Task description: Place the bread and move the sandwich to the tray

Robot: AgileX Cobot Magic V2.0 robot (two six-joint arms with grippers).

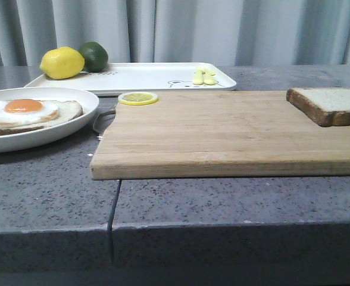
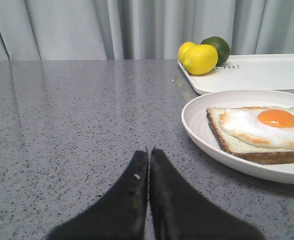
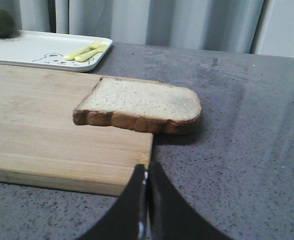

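In the front view we see the thick square slice of pale white bread with a brown crust (image 1: 330, 105) at the right edge of the frame, lying flat on the far right end of the large wooden cutting board (image 1: 211, 137). The right wrist view shows part of that slice overhanging the board's end above the grey speckled table (image 1: 50, 190). At the left of the front view sits the round shallow white plate (image 1: 74, 122), carrying the sandwich (image 1: 29, 113) — a brown-crusted slice topped with a fried egg, white with an orange yolk. Behind both, in the upper middle of the frame, lies the flat rectangular white tray with a small cartoon print (image 1: 145, 77); a yellow lemon (image 1: 62, 62) and a dark green lime (image 1: 94, 55) rest on its left end, and small yellow cutlery (image 1: 203, 77) on its right. A lemon slice (image 1: 138, 98) lies at the board's far left corner.

We find the left hand (image 2: 148, 150) with its fingers pressed together and holding nothing, just above the table beside the plate. The right hand (image 3: 146, 167) is likewise closed and empty — near the board's end, short of the bread.
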